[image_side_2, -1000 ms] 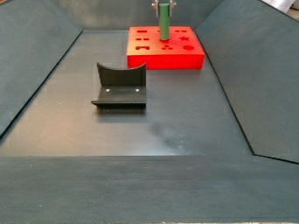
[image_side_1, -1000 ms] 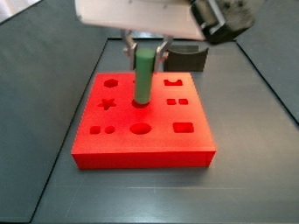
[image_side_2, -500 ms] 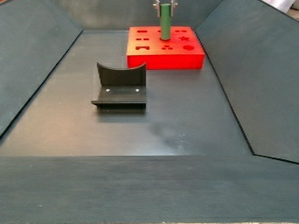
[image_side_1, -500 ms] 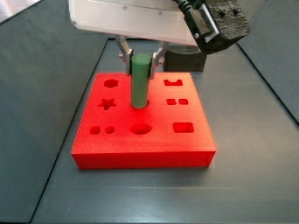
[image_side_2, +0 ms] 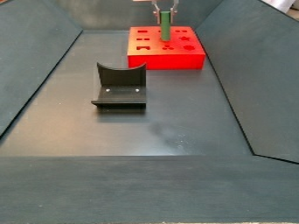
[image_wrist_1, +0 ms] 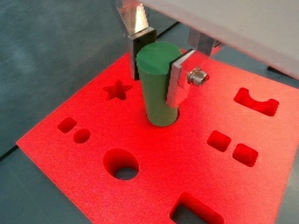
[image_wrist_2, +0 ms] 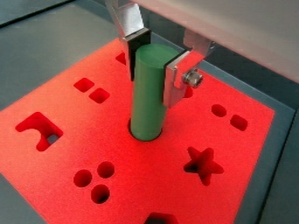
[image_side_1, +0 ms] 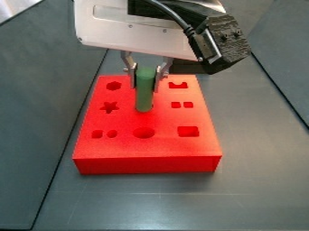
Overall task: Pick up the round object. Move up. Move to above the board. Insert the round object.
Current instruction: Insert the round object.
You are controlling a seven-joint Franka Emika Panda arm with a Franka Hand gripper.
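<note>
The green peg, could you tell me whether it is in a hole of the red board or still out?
In: the green peg stands upright, its foot sunk in a round hole of the red board, the gripper around its top.

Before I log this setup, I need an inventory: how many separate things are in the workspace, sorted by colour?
Green: 1, the round object, standing in a hole of the board between the fingers of the gripper.
Red: 1, the board.
Dark grey: 1, the fixture, on the floor apart from the board.
Total: 3.
</note>
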